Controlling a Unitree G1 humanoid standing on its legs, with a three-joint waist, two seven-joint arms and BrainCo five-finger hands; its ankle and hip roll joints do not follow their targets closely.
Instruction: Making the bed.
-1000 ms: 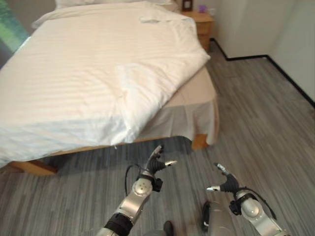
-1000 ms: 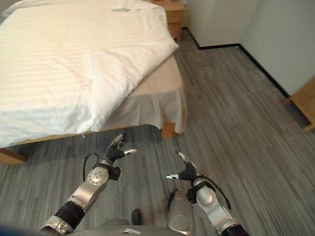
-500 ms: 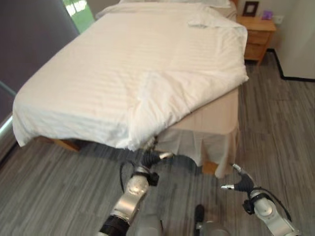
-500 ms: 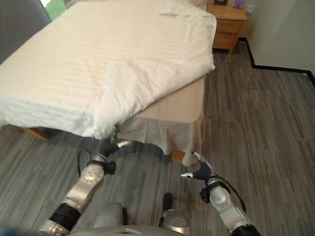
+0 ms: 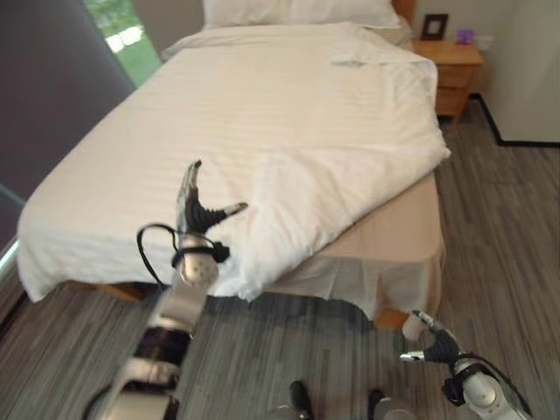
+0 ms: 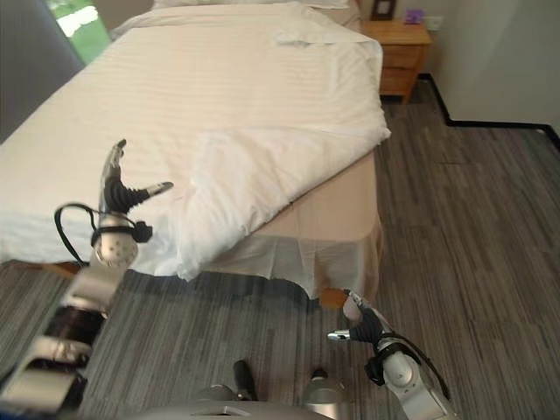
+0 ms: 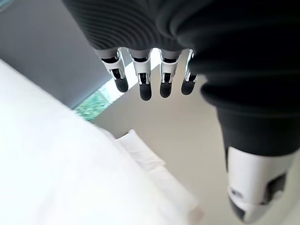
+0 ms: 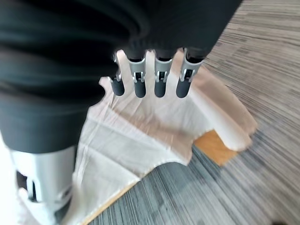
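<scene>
Movement over the last second is mostly mine: I am walking the rig toward the foot of the bed, so the whole view is swinging, and I am lifting the left hand (image 5: pixel 194 210) from down near the grey striped floor (image 5: pixel 499 236) until it is hovering over the near edge of the white striped duvet (image 5: pixel 262 122), left of centre in the frame. Its fingers are staying straight and spread, thumb out to the side, holding nothing; the left wrist view is showing the same, with white cloth beyond the fingertips. To me that reads as the reach finally arriving at the cloth. The duvet is lying skewed, with a folded-back corner (image 5: pixel 289 188) at the middle of the frame leaving the beige mattress (image 5: pixel 394 236) and white bed skirt (image 5: pixel 337 280) bare at lower right. The right hand (image 5: pixel 433 346) is hanging low at the bottom right, fingers relaxed and empty, near the bed's corner. A wooden nightstand (image 5: pixel 455 70) is standing at the upper right and white pillows (image 5: pixel 297 10) at the top. Nothing is blocking my reach.
</scene>
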